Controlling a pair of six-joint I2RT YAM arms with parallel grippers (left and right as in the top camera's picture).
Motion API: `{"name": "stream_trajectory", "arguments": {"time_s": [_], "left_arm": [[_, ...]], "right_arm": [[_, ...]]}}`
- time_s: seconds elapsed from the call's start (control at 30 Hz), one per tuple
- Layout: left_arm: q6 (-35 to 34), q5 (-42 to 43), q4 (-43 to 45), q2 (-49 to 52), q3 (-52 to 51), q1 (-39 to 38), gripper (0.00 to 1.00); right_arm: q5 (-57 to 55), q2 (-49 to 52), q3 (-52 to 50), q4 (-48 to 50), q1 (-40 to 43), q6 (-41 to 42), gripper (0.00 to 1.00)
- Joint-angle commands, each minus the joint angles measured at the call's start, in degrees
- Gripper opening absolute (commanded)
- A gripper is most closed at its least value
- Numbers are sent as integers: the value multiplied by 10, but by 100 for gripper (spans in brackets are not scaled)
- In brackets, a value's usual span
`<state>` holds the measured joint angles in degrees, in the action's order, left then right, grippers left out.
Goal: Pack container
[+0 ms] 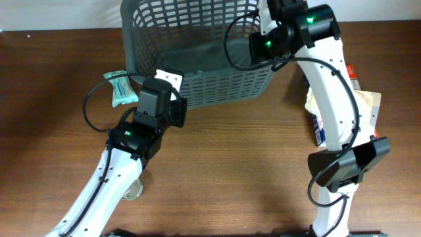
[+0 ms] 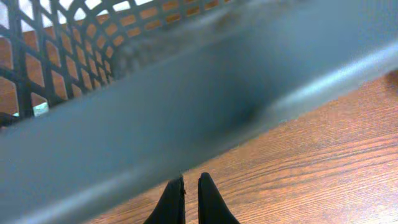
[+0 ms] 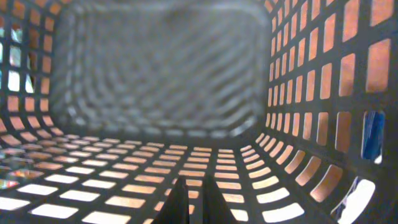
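Closest to the left wrist camera, the left gripper [image 2: 190, 200] shows two dark fingers drawn almost together with nothing between them. Just beyond their tips, the rolled rim of the basket [image 2: 186, 124] crosses that view as a broad, blurred grey band; whether the fingers touch it I cannot tell. Seen from overhead, this large dark grey basket with slotted sides stands at the far middle of the wooden table [image 1: 250, 164], its far end cut off by the top edge of the picture. The left arm reaches from the near left to the basket's near left corner. The right arm rises from the near right, runs along the basket's right side and bends in over its rim. The right gripper [image 3: 193, 200] hangs inside the basket, its two fingers close together and holding nothing, with brown wood showing through the slotted walls around it. A teal packet [image 1: 120, 89] lies just beside the basket's left wall. Several packets [image 1: 367, 105] lie right of the basket, partly hidden behind the right arm. A round clear object [image 1: 133, 191] sits beside the left arm; what it is I cannot tell.
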<state>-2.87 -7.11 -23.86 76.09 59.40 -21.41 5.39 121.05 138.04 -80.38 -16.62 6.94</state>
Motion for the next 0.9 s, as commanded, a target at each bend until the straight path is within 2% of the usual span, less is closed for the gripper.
{"name": "stream_trajectory", "arguments": {"time_s": [0.0, 0.37, 0.53, 0.73, 0.87], "left_arm": [[-5, -17, 2, -4, 10, 2, 2], [-5, -19, -4, -32, 10, 6, 2], [-5, -19, -27, -77, 10, 6, 2], [79, -19, -16, -176, 43, 1, 2], [99, -16, 4, -179, 83, 7, 2]], "right_arm": [[-11, 2, 8, -23, -3, -7, 4], [-7, -8, 9, -85, -31, 0, 4], [-6, -28, 11, -97, -32, 11, 4], [-11, -63, 37, -97, -32, 10, 4], [-11, -83, 59, -97, -32, 13, 4]]}}
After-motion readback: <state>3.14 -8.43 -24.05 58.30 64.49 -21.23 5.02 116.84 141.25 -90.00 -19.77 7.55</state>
